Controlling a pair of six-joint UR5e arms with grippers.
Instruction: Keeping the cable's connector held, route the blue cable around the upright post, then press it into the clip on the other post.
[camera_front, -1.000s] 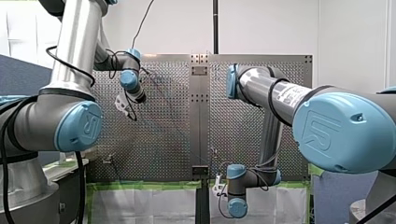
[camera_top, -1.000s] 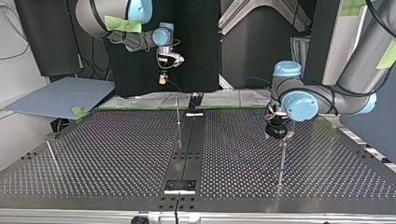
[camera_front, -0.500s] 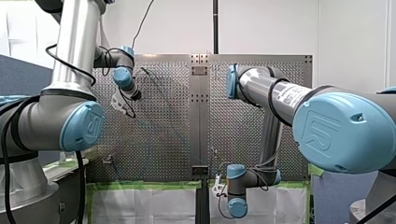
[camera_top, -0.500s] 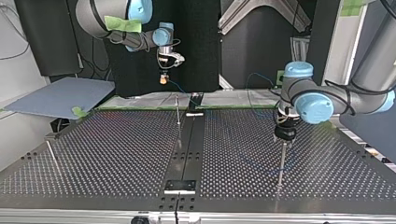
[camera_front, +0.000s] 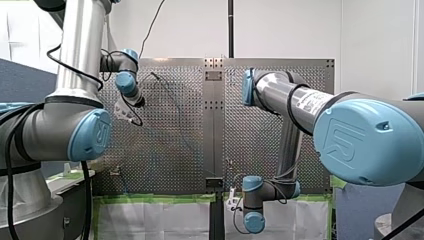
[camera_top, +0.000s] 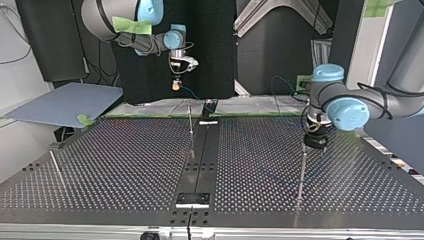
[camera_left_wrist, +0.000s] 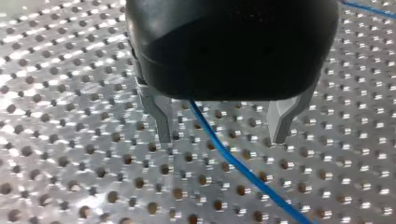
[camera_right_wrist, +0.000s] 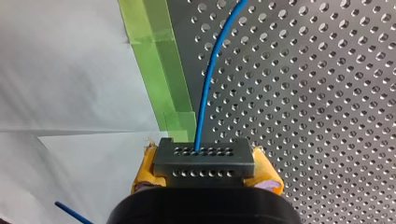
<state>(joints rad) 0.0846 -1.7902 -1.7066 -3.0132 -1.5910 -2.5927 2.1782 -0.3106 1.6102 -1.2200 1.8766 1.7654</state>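
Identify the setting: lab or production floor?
Likely a robotics research lab: my left arm and my right arm work a perforated table fitted with an upright post, edged in green tape.

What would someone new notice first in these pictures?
Probably my right gripper, yellow pads clamped on the dark connector, the blue cable running from it over the perforated table. Next, my left gripper, open metal fingers straddling that cable, close by the upright post at the top view's right.
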